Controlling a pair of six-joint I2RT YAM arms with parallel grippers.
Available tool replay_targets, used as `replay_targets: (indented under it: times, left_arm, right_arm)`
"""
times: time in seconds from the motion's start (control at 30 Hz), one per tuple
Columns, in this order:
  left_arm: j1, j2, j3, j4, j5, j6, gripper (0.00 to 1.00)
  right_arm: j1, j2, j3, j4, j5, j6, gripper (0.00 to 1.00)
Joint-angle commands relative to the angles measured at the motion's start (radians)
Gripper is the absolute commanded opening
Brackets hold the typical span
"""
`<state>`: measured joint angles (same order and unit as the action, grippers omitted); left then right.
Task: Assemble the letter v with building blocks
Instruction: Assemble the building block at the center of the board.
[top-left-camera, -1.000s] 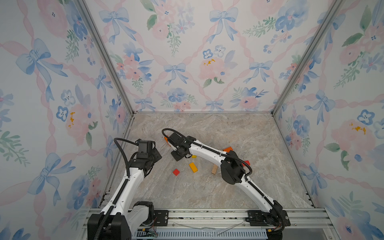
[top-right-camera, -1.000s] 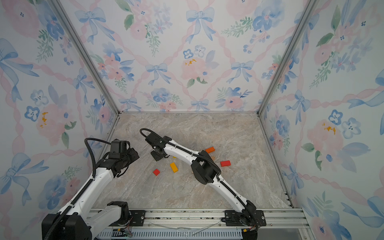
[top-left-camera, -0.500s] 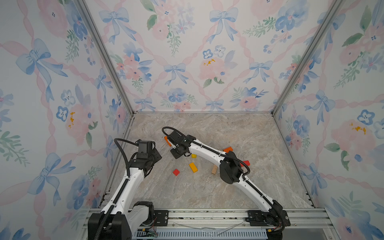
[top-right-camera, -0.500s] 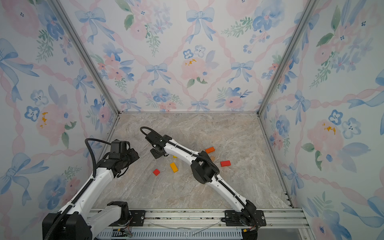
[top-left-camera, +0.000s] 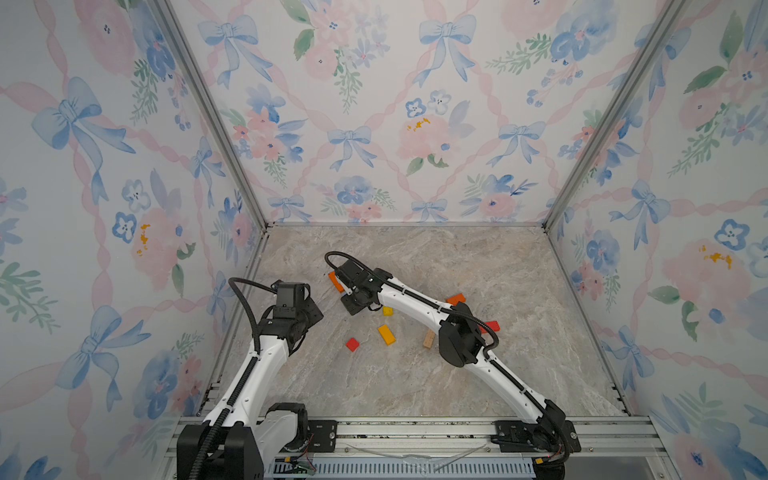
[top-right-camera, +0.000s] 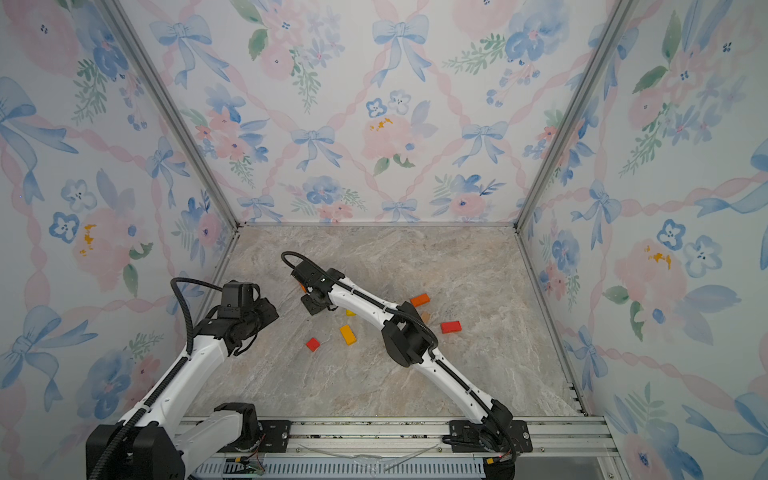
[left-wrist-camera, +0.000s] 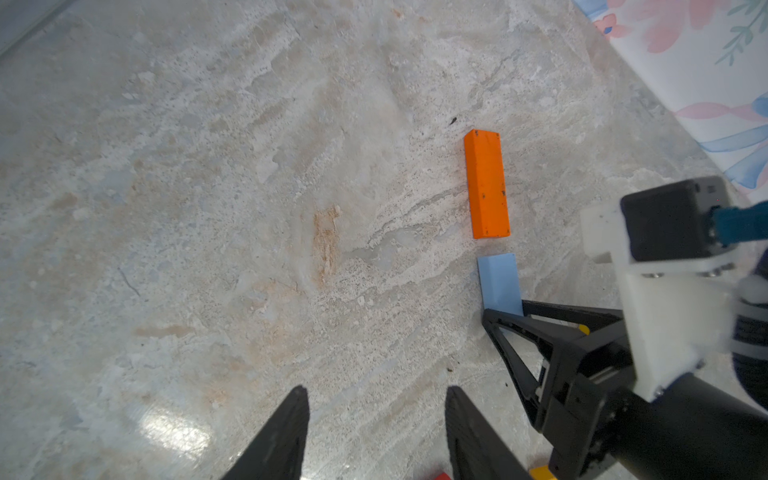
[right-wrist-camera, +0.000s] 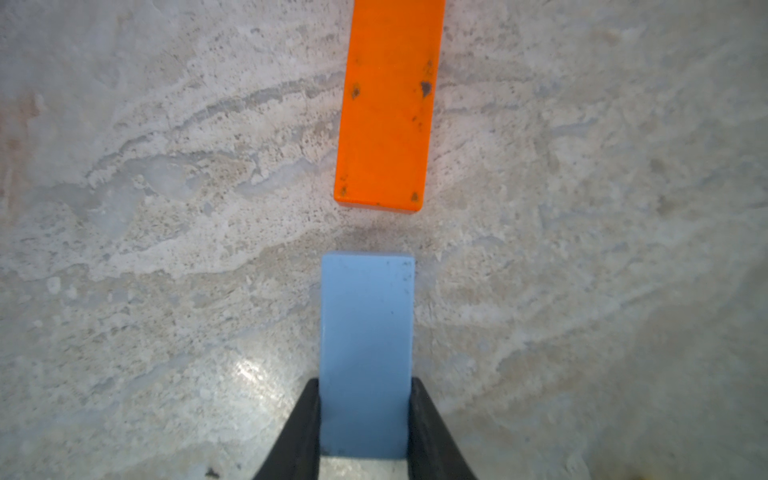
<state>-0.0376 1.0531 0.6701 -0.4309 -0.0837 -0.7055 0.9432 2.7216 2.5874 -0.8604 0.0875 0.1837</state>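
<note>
- Nearest the base, a short red block (top-left-camera: 352, 344), a yellow block (top-left-camera: 387, 335) and a tan block (top-left-camera: 429, 339) lie loose on the table (top-left-camera: 415, 386).
- The left hand (left-wrist-camera: 376, 432) hovers with its jaws apart and nothing between them.
- Farther out, the right hand (right-wrist-camera: 365, 390) clamps a light blue block (right-wrist-camera: 368, 316) by its long sides.
- Just beyond, across a small gap, an orange block (right-wrist-camera: 384, 104) lies nearly in line, end to end.

On your right gripper (right-wrist-camera: 365, 386), the fingers (right-wrist-camera: 299, 432) look like matt black plastic. The light blue block (right-wrist-camera: 368, 324) between them is smooth and matt-painted. Just ahead, the orange block (right-wrist-camera: 386, 116) shows chipped paint. The tabletop (right-wrist-camera: 166, 249) beneath is stone-patterned and faintly glossy.
</note>
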Motion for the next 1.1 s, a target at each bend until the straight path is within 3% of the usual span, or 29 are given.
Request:
replay_targets:
  times: [0.0, 1.07]
  left_arm:
    - [0.008, 0.008, -0.014, 0.010, 0.017, 0.022, 0.56]
    - [0.013, 0.013, -0.029, 0.017, 0.029, 0.021, 0.56]
  right_arm:
    - [-0.011, 0.043, 0.026, -0.029, 0.018, -0.013, 0.22]
    - [-0.011, 0.061, 0.039, -0.004, 0.009, -0.002, 0.28]
